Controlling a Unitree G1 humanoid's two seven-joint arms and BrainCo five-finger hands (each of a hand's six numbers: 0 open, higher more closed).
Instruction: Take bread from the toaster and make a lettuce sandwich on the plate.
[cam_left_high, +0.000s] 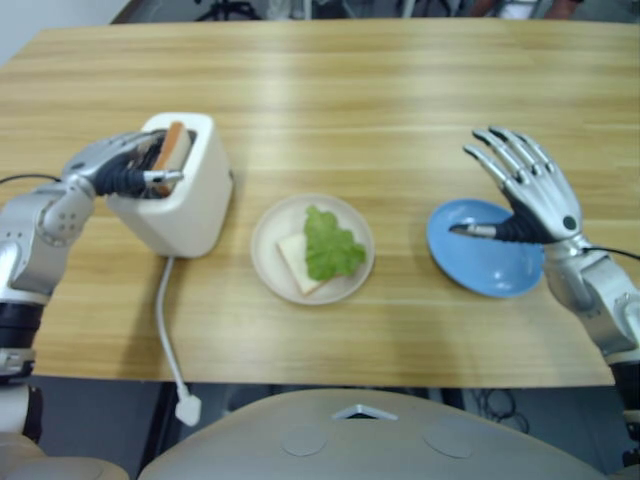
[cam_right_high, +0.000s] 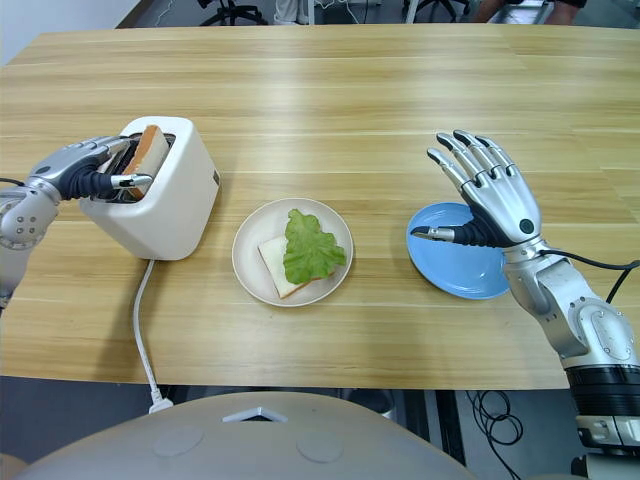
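At the worktop's left side, a slice of bread stands partly out of the toaster. The left hand has its fingers round the slice, one in front and the others behind. Whether they have closed on it, and how firmly, I cannot tell.

Near the middle sits the plate, carrying a bottom slice with a lettuce leaf laid over it. The leaf hangs past the bread on its far side. As I judge it, only the top slice is missing.

Further right, well apart from the plate, the right hand hovers over a blue dish. Its fingers are spread apart and it holds nothing. The toaster's cord trails off the worktop's near edge, with the plug hanging loose.

The likeliest trouble is the toaster coming along with the bread. It looks light and nothing steadies it, so a slice that binds in the slot, or a pull made at a slant, could tip or drag it. Too hard a pinch could crush or tear the bread, and too soft a one could let it slip on the way across. At the plate, a slice set down off-centre or slid sideways could push the leaf off the bottom slice. The dangling cord could also snag if the toaster shifts.
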